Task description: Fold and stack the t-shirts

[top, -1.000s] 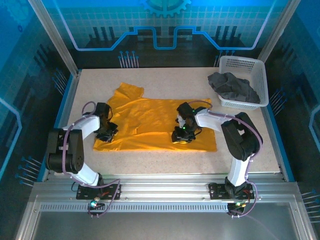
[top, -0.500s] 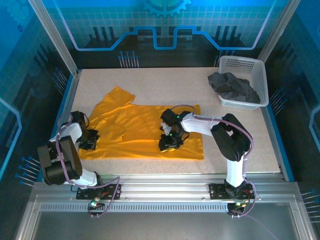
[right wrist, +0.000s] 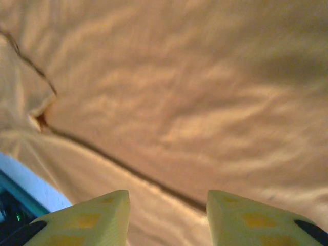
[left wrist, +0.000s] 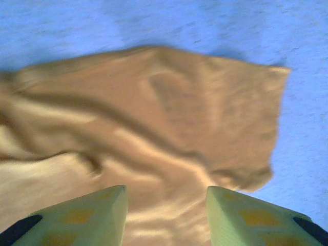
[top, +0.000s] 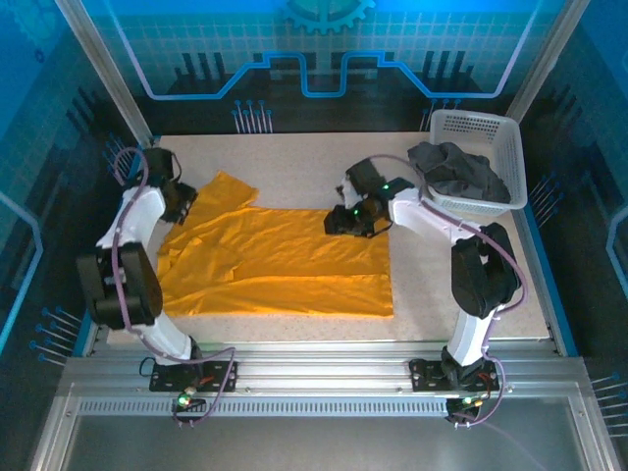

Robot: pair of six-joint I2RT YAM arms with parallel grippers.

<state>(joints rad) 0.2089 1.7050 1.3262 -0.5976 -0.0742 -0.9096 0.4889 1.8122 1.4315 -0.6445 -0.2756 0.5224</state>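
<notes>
The orange-yellow t-shirt [top: 280,265] lies spread flat across the middle of the table, one sleeve [top: 224,188] pointing to the far left. My left gripper [top: 179,203] hovers at that sleeve; in the left wrist view its jaws [left wrist: 166,205] stand open over the rumpled sleeve [left wrist: 154,118], holding nothing. My right gripper [top: 349,219] is over the shirt's far right edge, and its jaws [right wrist: 167,210] are open above the orange cloth [right wrist: 195,92] with a fold line running across. The charcoal grey t-shirt [top: 457,170] sits bunched in the basket.
The white lattice basket [top: 483,128] stands at the far right corner of the table. Bare speckled tabletop [top: 324,157] lies beyond the orange shirt and to its right [top: 451,285]. Metal rails frame the table edges.
Both arms have swung from the shirt's near part to its far edge. The orange shirt has slid left and lies flatter. Both grippers' jaws have opened wider.
</notes>
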